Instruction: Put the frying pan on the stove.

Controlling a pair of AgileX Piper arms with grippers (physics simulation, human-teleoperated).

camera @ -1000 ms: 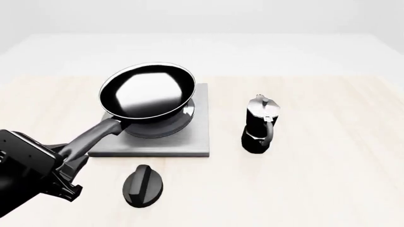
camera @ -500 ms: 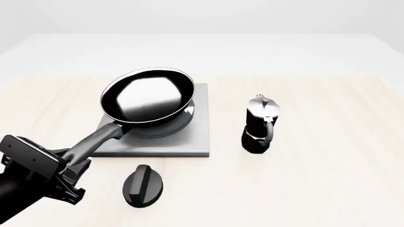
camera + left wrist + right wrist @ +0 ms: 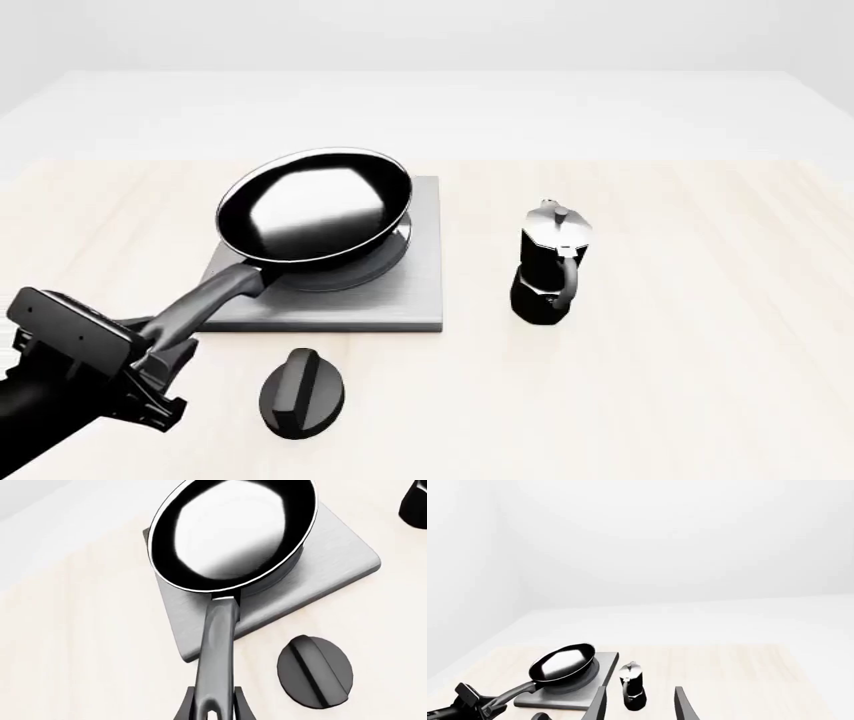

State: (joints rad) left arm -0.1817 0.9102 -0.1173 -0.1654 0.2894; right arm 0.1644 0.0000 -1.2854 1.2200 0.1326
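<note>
A: Left claw (image 3: 163, 345) – clenching or released?
B: Clenching on the slotted end of the frying pan (image 3: 316, 205) handle, lower left of the front frame. Showing in the left wrist view too, fingers (image 3: 183, 711) pinching either side of the handle.
A: Pan location?
B: Sitting over the burner rings of the stove (image 3: 407, 298), centre-left of the front frame. Leaning a bit toward the handle side; resting flat or hovering – cannot tell. Handle sticking out past the slab's lower-left corner.
A: Right claw (image 3: 639, 705)?
B: Hanging released, fingers spread apart, gripping nothing, at the bottom edge of its own wrist frame. Not appearing in the front frame.
A: Other stuff on the table (image 3: 694, 330)?
B: Moka pot (image 3: 547, 262) standing upright right of the stove, apart from it. Black oval knob (image 3: 302, 392) lying just below the slab, not touching.
</note>
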